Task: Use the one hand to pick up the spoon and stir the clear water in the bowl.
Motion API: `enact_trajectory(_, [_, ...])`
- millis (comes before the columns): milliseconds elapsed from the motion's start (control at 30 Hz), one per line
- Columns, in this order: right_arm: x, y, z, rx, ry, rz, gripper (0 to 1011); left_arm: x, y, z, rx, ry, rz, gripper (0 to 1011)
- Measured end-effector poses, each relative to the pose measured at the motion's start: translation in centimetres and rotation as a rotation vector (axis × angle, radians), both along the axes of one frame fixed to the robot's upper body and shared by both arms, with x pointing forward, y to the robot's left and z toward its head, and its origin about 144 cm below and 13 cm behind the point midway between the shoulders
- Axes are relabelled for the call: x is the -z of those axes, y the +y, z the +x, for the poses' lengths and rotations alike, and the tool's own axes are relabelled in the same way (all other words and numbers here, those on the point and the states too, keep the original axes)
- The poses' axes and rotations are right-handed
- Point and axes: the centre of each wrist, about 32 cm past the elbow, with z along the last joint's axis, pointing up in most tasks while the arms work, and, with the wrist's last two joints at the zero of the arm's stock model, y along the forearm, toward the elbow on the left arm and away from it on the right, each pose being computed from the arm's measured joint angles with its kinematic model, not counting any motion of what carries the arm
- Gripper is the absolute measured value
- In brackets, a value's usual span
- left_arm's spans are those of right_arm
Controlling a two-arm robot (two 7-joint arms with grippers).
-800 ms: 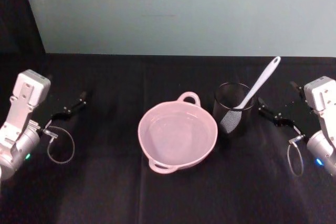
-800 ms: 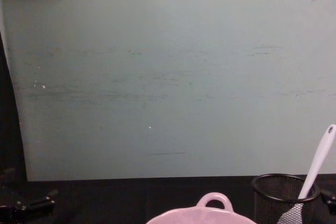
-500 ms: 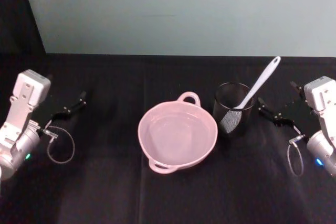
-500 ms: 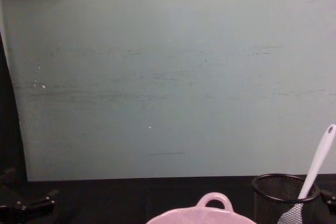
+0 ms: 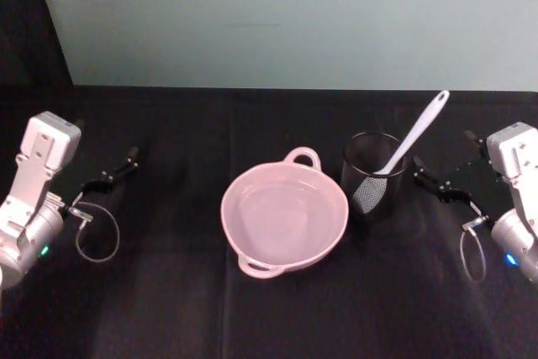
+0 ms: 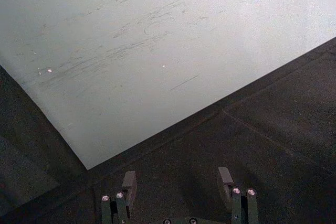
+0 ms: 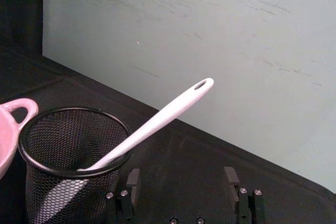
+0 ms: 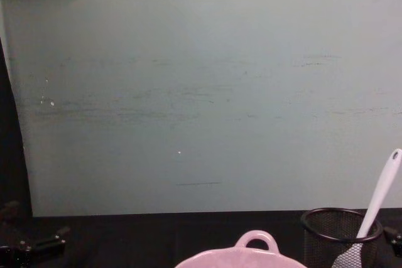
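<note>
Head view: spoon (image 5: 412, 142) is standing in black mesh cup (image 5: 370, 189), centre right, beside pink bowl (image 5: 229, 208). Right gripper (image 5: 444, 171) is hovering nearby, jaws open; left gripper (image 5: 111, 170) is idling far left, jaws open. Pickup and stirring are pending.

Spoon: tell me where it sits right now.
In the head view the spoon stands head-down in the black mesh cup on the robot's right, between the pink bowl and the right tool, its handle leaning up and rightward.

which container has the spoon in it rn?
The black mesh cup, right of the pink bowl; the white spoon leans out of it.
</note>
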Motion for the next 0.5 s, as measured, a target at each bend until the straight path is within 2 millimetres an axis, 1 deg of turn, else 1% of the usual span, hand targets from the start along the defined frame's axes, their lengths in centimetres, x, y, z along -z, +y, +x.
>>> enact_trajectory(333, [0.0,-0.1,-0.1,0.001,0.000,-0.004,1004,0.0,0.0,0.0,0.000,0.000,0.000,1011])
enact_trajectory(400, [-0.1,-0.4,-0.4,0.002,0.001,-0.014,1004,0.0,0.0,0.0,0.000,0.000,0.000,1011])
enact_trajectory(500, [-0.1,-1.0,-1.5,0.005,0.003,-0.042,1004,0.0,0.0,0.0,0.000,0.000,0.000,1011])
